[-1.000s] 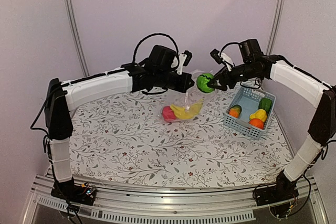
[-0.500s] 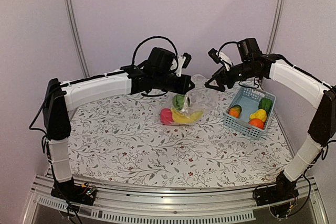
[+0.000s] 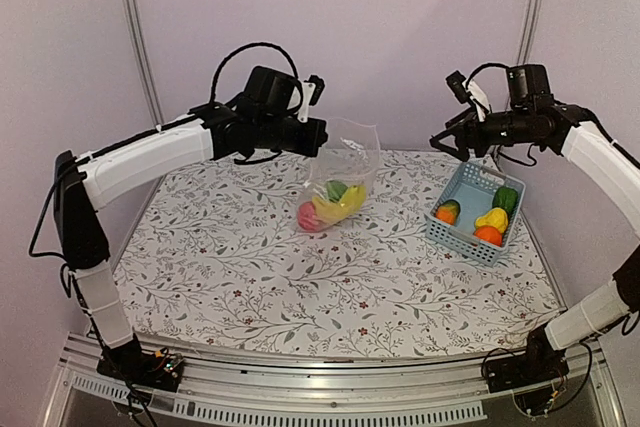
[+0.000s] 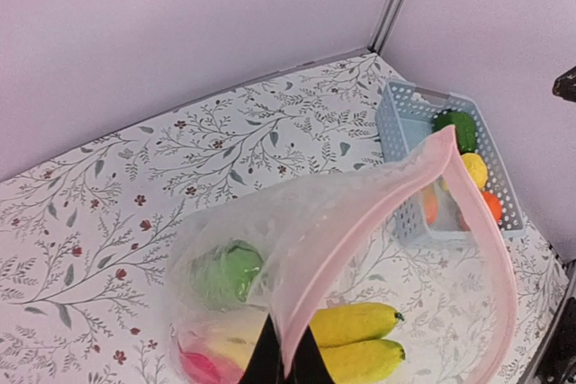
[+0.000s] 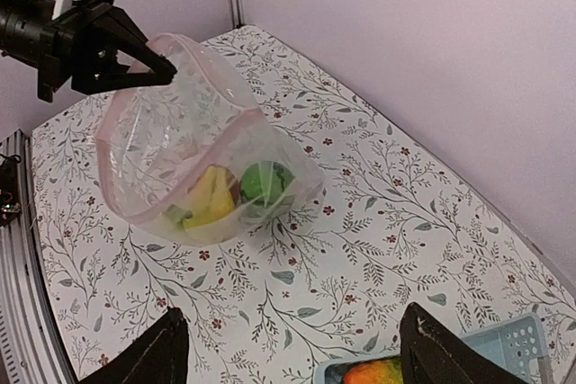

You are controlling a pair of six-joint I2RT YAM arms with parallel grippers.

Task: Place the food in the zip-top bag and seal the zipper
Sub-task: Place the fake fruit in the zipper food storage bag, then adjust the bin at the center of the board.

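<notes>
My left end effector pinches the rim of the zip-top bag, holding its mouth open over the surface for loading; bananas and a green piece sit inside. The right end effector gapes empty near the basket.

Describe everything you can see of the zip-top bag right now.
The zip-top bag is clear, crinkly plastic with a pink strip around its mouth, which gapes open. The left gripper pinches that rim at one point, holding the bag upright; its bottom sags toward the table. Inside lie yellow bananas, a green piece and a pink piece.
</notes>
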